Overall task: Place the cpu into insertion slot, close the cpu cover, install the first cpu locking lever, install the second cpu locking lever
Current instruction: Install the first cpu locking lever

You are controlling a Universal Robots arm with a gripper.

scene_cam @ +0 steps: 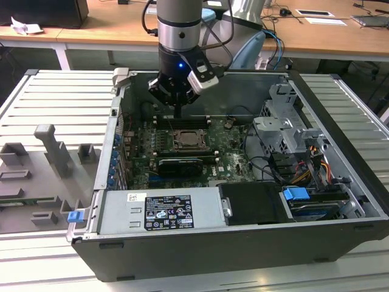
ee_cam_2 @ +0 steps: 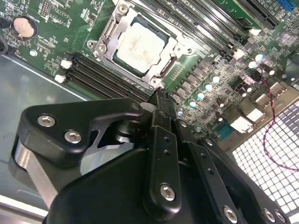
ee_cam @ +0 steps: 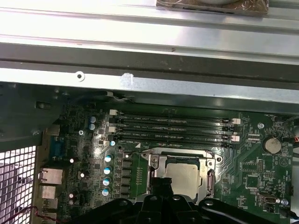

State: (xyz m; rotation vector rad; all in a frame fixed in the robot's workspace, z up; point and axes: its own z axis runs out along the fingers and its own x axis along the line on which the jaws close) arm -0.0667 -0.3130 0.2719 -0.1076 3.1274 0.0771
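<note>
Tool (ee_cam_2: 159, 99) is hanging just beside the insertion slot (ee_cam_2: 99, 45) rim, fingers pinched together and carrying nothing. The cpu (ee_cam_2: 140, 44) is sitting inside the slot, with the cpu cover (ee_cam_2: 174, 45) lying flat over it. Judgement: locking lever work is proceeding; the tip should be bearing on the lever alone, avoiding the cpu face.

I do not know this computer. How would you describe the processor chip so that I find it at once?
Inside the open computer case, look at the green circuit board. Next to the long black memory slots lies a grey metal frame, and the chip fills its window. It is the one flat, pale metal square; its neighbours are dark slots and round capacitors.
</note>
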